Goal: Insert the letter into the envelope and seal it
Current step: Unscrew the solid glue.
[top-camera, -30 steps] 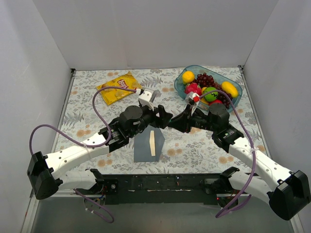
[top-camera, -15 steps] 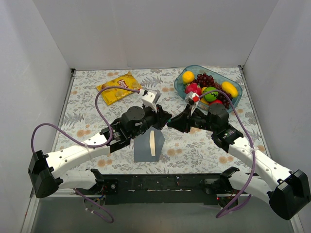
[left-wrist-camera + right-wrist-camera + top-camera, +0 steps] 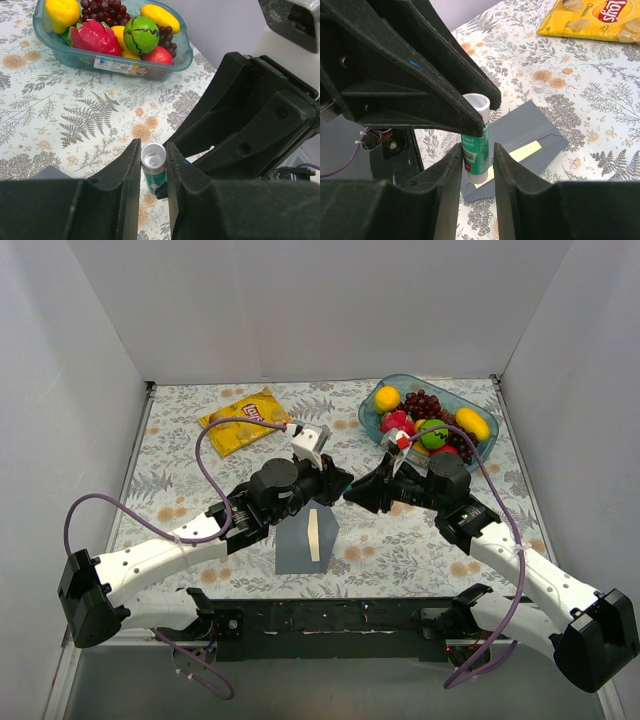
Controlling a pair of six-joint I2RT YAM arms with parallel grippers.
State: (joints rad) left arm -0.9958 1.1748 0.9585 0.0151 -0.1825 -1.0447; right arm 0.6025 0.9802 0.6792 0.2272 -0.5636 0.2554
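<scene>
Left tool (image 3: 153, 150) now snug around glue stick (image 3: 154, 161)

Stretching the 2 arms inward, nose to nose; clamping the left gripper (image 3: 153, 150) on a glue stick (image 3: 476, 142), holding the right gripper (image 3: 478, 152) slightly parted around it.

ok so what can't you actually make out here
glue stick: in the top view, hidden between the left hand and right hand
right hand's grip: right wrist view, gap to the stick too fine to judge
letter: only a cream strip shows, the envelope covers the rest
</scene>
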